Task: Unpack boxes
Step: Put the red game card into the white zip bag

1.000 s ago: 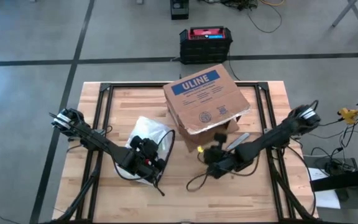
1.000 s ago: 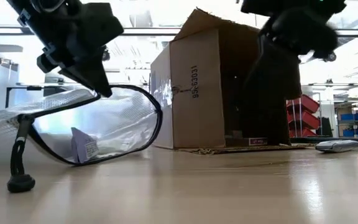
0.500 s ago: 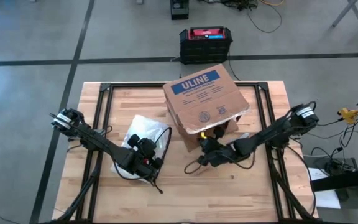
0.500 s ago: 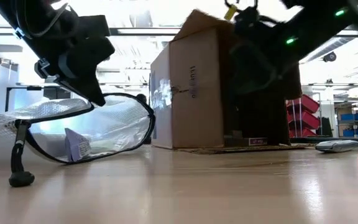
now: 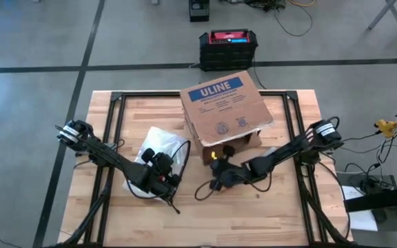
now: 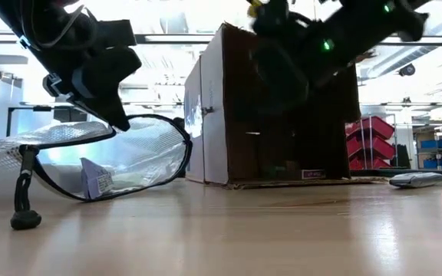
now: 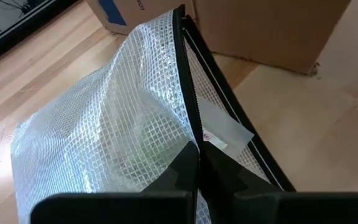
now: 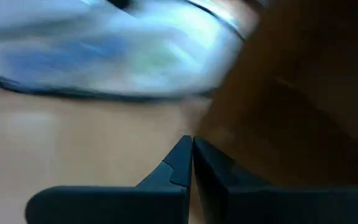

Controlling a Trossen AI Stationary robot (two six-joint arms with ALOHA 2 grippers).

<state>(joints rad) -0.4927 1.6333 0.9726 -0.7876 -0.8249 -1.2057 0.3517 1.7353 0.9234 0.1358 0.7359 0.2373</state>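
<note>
A wooden table [image 5: 281, 213] on grey floor, a black-and-red case [image 5: 227, 47] beyond its far edge. The box [image 5: 225, 109] lies on its side near the far edge. My left gripper [image 5: 165, 184] is clamped on the mesh bag [image 5: 158, 143] — my right gripper [image 5: 216, 176], fingers together and empty, sits beside the box's open mouth.

The brown cardboard box [image 5: 225, 110] before me stands on the counter [image 5: 274, 213] toward its far side, skewed to the edges. Its upper face bears a blue "ULINE" label with black print beneath it.
</note>
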